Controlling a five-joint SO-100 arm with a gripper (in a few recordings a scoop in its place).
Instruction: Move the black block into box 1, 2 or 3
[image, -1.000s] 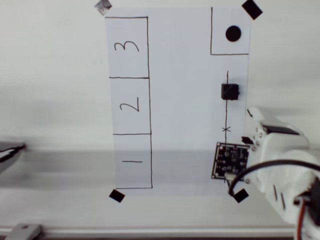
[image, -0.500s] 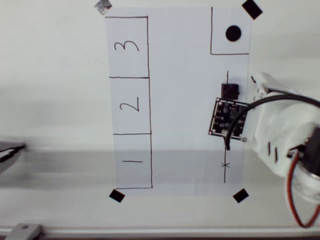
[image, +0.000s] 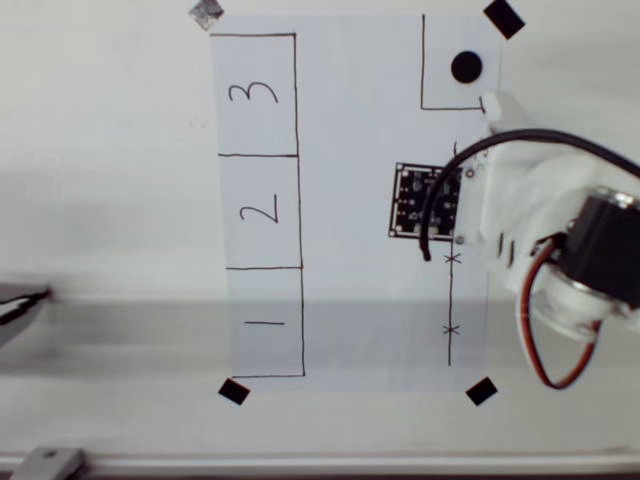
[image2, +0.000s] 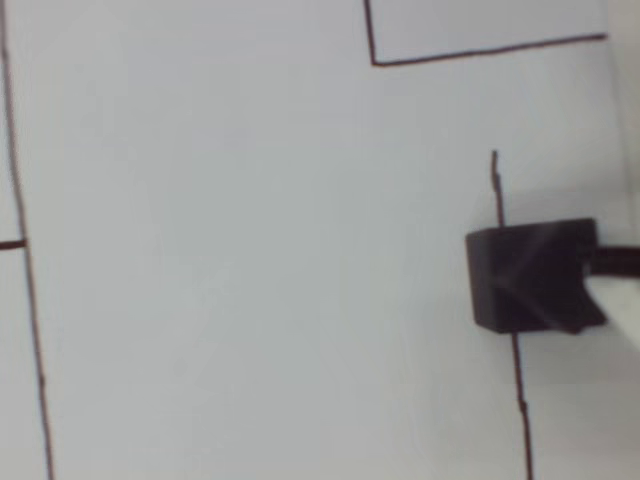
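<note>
The black block (image2: 530, 275) sits on a thin drawn line on the white paper, right of centre in the wrist view. A white fingertip (image2: 622, 318) touches or overlaps its lower right corner at the picture's edge. In the overhead view my white gripper (image: 490, 115) and the wrist's camera board (image: 425, 200) hang over the line where the block lies, so the block is hidden there. Whether the jaws are open or shut does not show. Box 1 (image: 265, 322) is at the lower left of the paper, well left of the gripper.
Boxes 2 (image: 260, 210) and 3 (image: 255, 93) stack above box 1. An outlined square with a black dot (image: 466, 67) lies just above the gripper. Black tape squares (image: 481, 391) hold the paper's corners. A table edge runs along the bottom.
The arm has swept up the right side of the paper, from the lower right corner to over the block, which it now covers in the overhead view.
</note>
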